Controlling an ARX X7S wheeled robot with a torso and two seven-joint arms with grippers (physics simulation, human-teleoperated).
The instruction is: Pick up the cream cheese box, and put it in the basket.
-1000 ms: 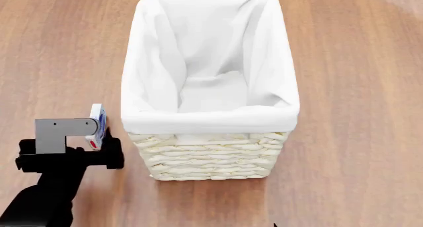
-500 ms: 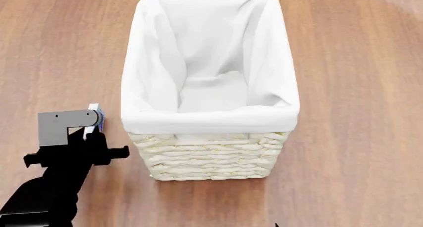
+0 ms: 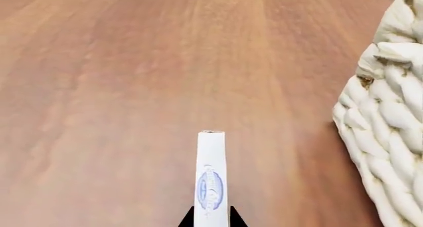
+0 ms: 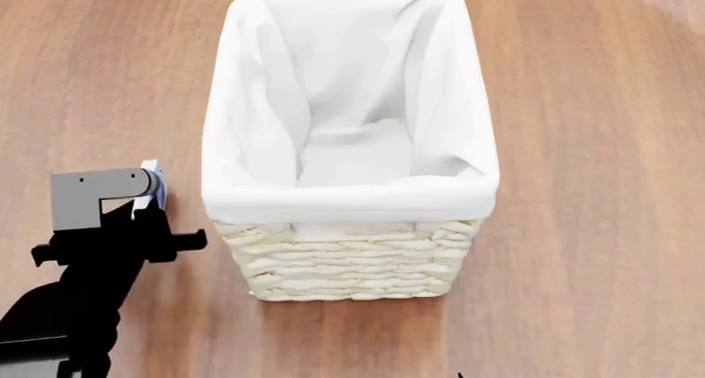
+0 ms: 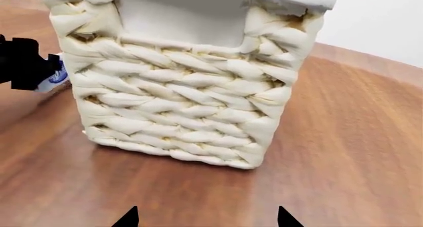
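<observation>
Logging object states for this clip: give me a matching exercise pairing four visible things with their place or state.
Things:
1. cream cheese box
2. basket
3. left gripper
4. right gripper

States:
A. open, holding nothing, facing the woven wall
B. standing on the wooden table, white liner empty
C. held edge-on, outside the basket
D. shut on the thin white box

Pairs: 1-C, 2-B, 3-D, 4-A

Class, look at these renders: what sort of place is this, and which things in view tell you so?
Probably a simulated tabletop test scene, not a real room. A smooth wood-grain surface fills the view, bearing only a lined wicker basket, while the left gripper holds a cream cheese box.
</observation>
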